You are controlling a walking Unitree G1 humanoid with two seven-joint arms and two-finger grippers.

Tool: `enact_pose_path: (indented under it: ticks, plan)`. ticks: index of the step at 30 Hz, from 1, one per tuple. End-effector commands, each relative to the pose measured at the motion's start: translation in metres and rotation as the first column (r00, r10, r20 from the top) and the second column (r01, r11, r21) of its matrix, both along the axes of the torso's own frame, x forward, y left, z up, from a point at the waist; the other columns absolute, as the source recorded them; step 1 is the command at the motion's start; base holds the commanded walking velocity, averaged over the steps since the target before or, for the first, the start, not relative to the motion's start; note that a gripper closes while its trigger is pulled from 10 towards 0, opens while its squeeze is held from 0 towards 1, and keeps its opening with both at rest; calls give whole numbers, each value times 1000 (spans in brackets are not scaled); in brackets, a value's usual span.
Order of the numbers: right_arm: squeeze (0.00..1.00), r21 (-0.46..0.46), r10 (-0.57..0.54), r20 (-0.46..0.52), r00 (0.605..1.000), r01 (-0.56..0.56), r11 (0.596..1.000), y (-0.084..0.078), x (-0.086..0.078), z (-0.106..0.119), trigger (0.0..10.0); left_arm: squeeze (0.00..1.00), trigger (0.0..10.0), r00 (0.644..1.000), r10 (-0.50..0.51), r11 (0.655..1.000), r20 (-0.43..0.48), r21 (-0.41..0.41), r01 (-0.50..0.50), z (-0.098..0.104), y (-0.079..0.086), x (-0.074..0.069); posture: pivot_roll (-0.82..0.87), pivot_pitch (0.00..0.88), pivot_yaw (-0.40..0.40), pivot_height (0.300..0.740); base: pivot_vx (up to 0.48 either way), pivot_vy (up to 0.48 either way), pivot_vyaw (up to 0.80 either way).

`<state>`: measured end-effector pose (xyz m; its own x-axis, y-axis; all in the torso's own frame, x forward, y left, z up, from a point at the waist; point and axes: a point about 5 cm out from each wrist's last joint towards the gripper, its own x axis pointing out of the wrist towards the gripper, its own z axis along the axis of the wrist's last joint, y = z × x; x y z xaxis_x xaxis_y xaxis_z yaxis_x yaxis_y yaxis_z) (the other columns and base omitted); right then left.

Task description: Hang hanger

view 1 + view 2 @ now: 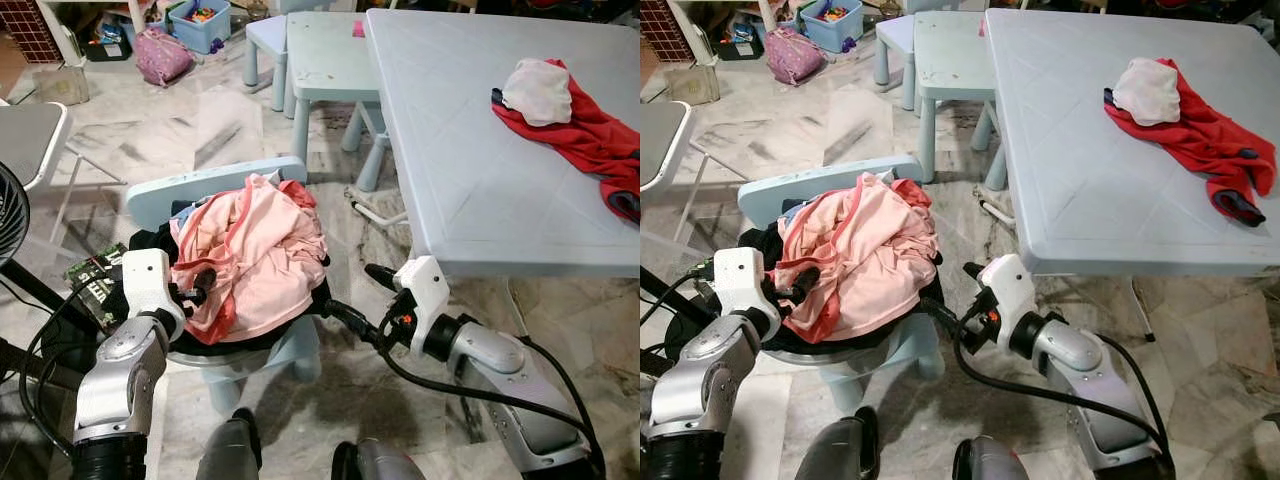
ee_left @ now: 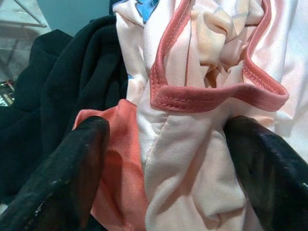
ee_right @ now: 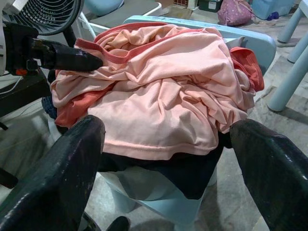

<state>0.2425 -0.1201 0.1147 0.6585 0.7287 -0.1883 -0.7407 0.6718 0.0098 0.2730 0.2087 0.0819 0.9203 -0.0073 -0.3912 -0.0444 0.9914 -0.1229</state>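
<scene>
A pale blue table (image 1: pixel 470 190) stood beyond the right jaws, bearing a red garment (image 1: pixel 590 135) and a white cloth (image 1: pixel 538 90) upon it.

— What lies on the small chair (image 1: pixel 215 186)?
— A heap of clothes (image 1: pixel 255 255).
— And to its right?
— A table (image 1: pixel 470 190), with a crumpled garment (image 1: pixel 590 135) on its far right part. A stool (image 1: pixel 325 75) stands behind.

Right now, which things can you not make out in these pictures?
- A hanger: the pink garment and dark clothes heaped on the blue chair could cover one.
- Chair seat: buried under the clothes in the eye views.
- Red garment: cut off by the left eye view's edge.
</scene>
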Motion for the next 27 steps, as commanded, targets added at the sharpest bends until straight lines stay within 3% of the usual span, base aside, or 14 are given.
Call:
enact_pose_path:
  ticks: [1,2,3,4,5,9,10,11,12,13,18,19,20,27]
  plan:
    - [0,-14,8,21,1000,-8,1000,0,-1,4,10000,0,10000,1000,-6,1000,-21,-9,6,-4,3,1,-57,161,-85,740,0,0,0]
    - [0,-15,8,22,1000,-8,1000,0,-1,4,10000,0,7922,1000,-5,1000,-22,-8,5,-4,3,1,-57,161,-85,740,0,0,0]
    - [0,-16,8,22,1000,-7,1000,0,-1,4,10000,0,7922,1000,-4,1000,-24,-10,4,-5,4,2,-58,160,-85,740,0,0,0]
    - [0,-18,7,24,1000,-6,1000,0,-1,4,10000,0,2353,1000,-6,1000,-25,-12,5,-6,4,3,-58,160,-85,740,0,0,0]
    - [0,-20,6,26,1000,-5,1000,0,-1,4,10000,0,0,1000,-9,1000,-24,-13,9,-6,4,3,-58,160,-85,740,0,0,0]
    - [0,-30,1,36,999,0,1000,-1,1,4,10000,0,0,999,-26,1000,-20,-8,26,-6,3,5,-62,155,-87,740,0,0,0]
    - [0,-34,1,38,999,0,999,-1,1,5,10000,0,2745,999,-41,999,-15,15,41,-5,3,5,-62,154,-88,740,0,0,0]
    - [0,-40,2,42,999,-1,999,-1,2,4,10000,0,8863,999,-50,997,-11,53,51,-3,2,6,-62,152,-89,740,0,0,0]
    - [0,-46,4,46,999,-2,999,-1,2,4,10000,0,8863,998,-59,994,-6,96,60,-1,2,6,-62,152,-89,740,0,0,0]
    - [0,-48,4,48,999,-2,999,-1,2,4,10000,0,10000,998,-61,993,0,104,60,1,0,5,-59,151,-88,740,0,0,0]
    - [0,-50,8,53,999,-5,999,0,3,4,10000,0,10000,999,-31,995,44,93,27,13,-12,-7,-45,154,-90,740,0,0,0]
    - [0,-50,9,53,999,-6,999,1,3,4,10000,71,10000,998,-10,997,62,79,5,16,-15,-12,-41,154,-91,740,0,0,0]
    - [0,-50,9,53,999,-6,999,1,3,3,10000,1000,10000,997,3,997,72,76,-9,17,-16,-15,-38,155,-91,740,0,0,0]
    - [0,-55,30,57,998,-27,998,6,3,1,10000,1000,10000,978,122,980,167,136,-145,25,-14,-36,-16,157,-94,740,0,0,0]
